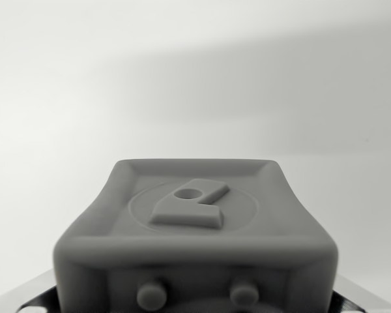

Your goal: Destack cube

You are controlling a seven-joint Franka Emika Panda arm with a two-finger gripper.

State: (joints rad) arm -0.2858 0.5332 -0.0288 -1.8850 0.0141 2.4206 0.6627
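A grey moulded cube fills the lower half of the wrist view. It has rounded corners, a raised rim and an embossed round emblem on its top face. Two small round studs show on its near side, and bits of shiny metal peek out at the bottom corners. It is the cube, held in my hand. The fingers are hidden behind it. No other cube shows anywhere in this view.
Beyond the cube there is only a plain white surface. A soft grey shadow lies across its upper right part.
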